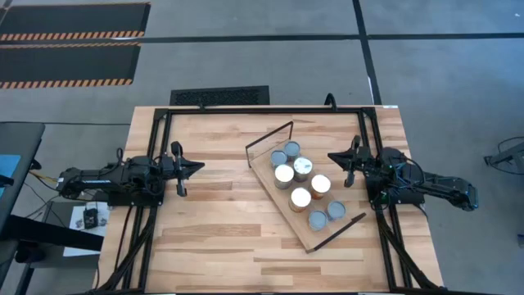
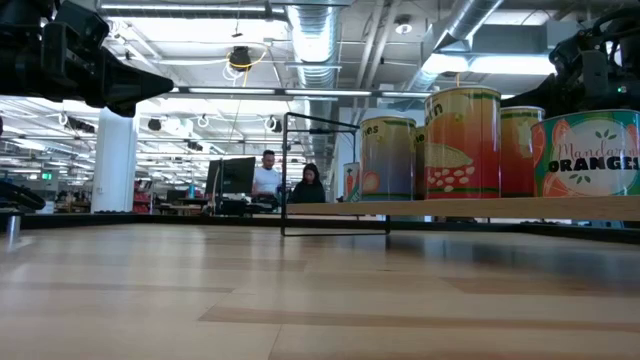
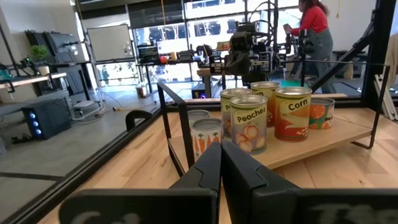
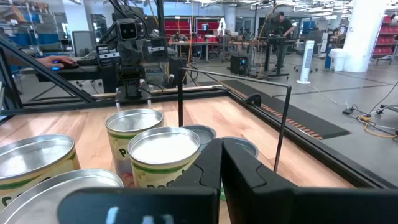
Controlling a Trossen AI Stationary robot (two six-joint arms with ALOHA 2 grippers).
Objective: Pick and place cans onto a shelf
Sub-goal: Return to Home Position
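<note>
Several cans (image 1: 300, 179) with silvery tops stand upright on the light wooden shelf (image 1: 270, 190), which lies slantwise on the table's right half with black wire frames (image 1: 269, 140) at both short ends. The cans also show in the left wrist view (image 3: 250, 123), the right wrist view (image 4: 163, 155) and the low view (image 2: 462, 141). My left gripper (image 1: 200, 166) is shut and empty, left of the shelf and above the table. My right gripper (image 1: 331, 156) is shut and empty, just right of the cans.
A black frame (image 1: 246, 108) runs along the table's far edge and down both sides. Bare plank tabletop (image 1: 221, 229) lies between my left gripper and the shelf and along the near edge. People stand in the room beyond (image 2: 290, 183).
</note>
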